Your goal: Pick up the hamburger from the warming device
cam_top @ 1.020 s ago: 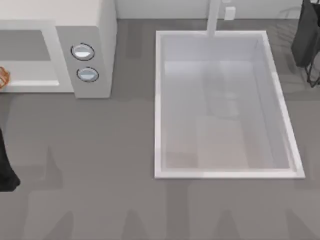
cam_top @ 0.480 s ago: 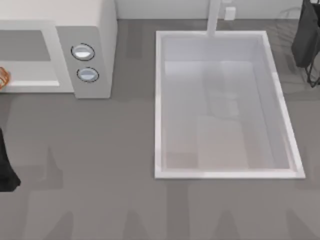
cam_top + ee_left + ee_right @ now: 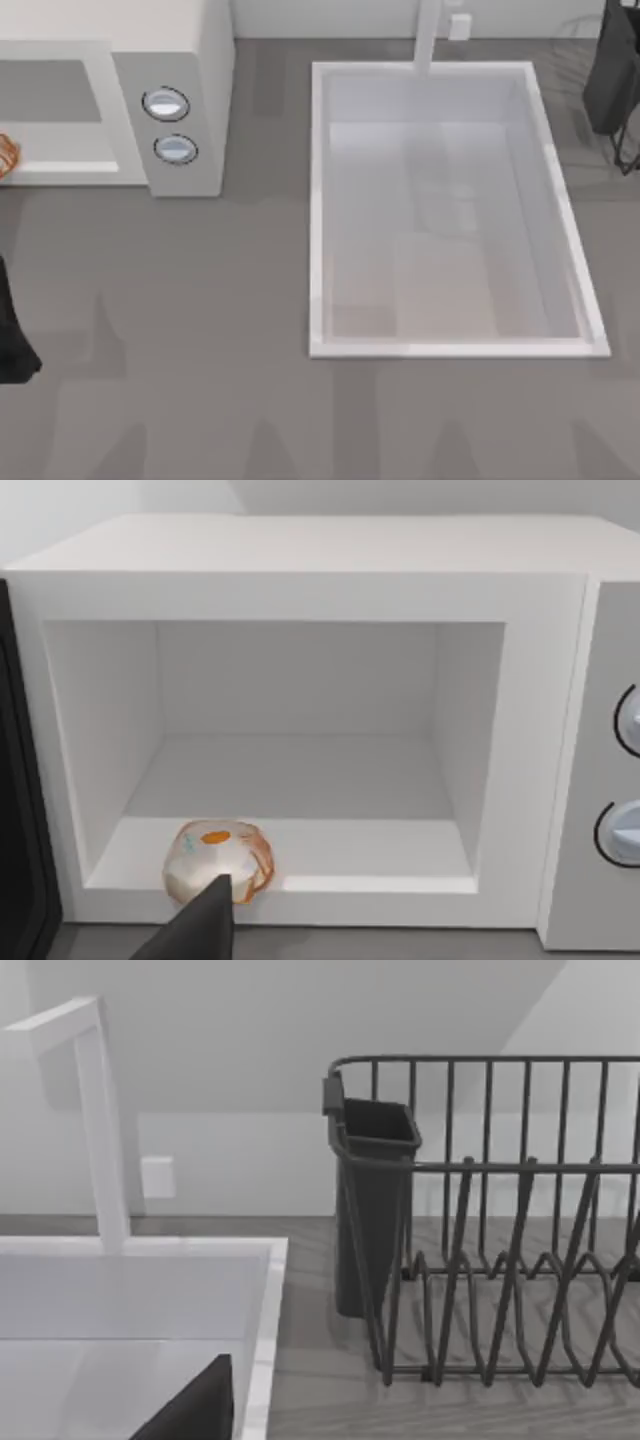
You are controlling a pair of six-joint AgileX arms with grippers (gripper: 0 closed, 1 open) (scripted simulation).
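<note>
Facing the open white boxy microwave [image 3: 300,720], your left gripper [image 3: 205,925] sits just in front of the small glossy orange-brown hamburger [image 3: 218,859], which rests at the cavity floor's front edge, no long axis evident. Jaw state: cannot tell. White floor is bare, side walls well apart. Right arm is parked by the dark wire dish rack [image 3: 500,1260].

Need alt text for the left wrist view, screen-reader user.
A small glossy orange-brown hamburger sits at the front lip of an open white microwave, toward one front corner of its otherwise bare cavity. A dark finger of the left gripper pokes in just in front of the hamburger, and two round dials sit on the grey side panel.
</note>
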